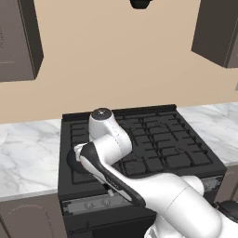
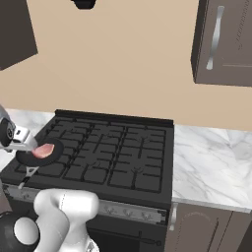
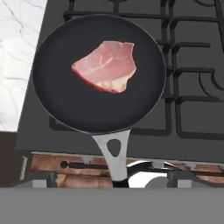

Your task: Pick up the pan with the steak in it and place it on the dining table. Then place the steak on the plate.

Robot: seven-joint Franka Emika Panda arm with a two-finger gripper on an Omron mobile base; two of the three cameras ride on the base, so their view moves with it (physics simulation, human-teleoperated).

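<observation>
Pan (image 3: 98, 72) with steak (image 3: 106, 65) on stove's (image 2: 113, 152) front-left grate beside marble counter (image 3: 17, 57), handle overhanging front edge; gripper (image 3: 117, 181) spread wide above handle, fingertips seemingly clear.

No text, label, brand, number or sign could be read anywhere in these views.
</observation>
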